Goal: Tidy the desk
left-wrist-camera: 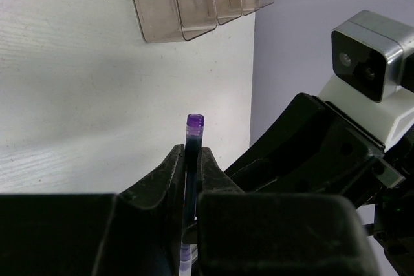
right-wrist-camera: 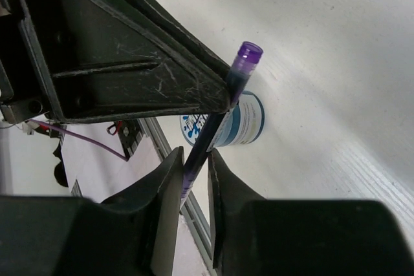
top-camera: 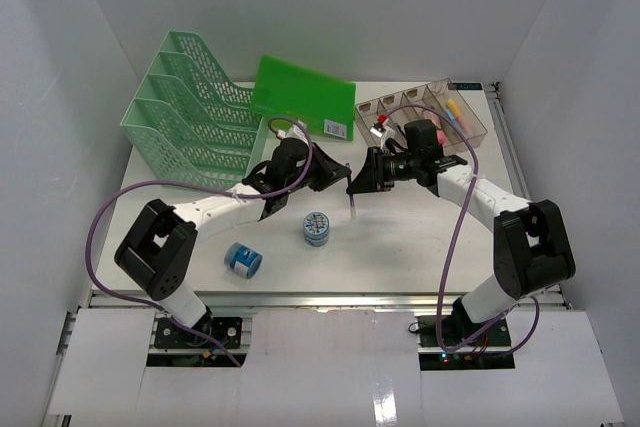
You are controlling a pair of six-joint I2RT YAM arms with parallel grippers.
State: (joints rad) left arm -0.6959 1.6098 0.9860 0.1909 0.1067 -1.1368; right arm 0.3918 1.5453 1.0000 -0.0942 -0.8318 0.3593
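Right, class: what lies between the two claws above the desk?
A purple pen, pinched in the left claw, with the right claw straddling it; both wrist views show it.

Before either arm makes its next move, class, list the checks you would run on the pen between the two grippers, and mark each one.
1. The left gripper is shut on the pen: ok.
2. The pen passes between the fingers of the right gripper: ok.
3. The right gripper is clamped firmly: cannot tell; a slight gap seems to show.
4. The pen's capped end is clear of the desk: ok.
5. The tape roll lies off the route to the tray: ok.
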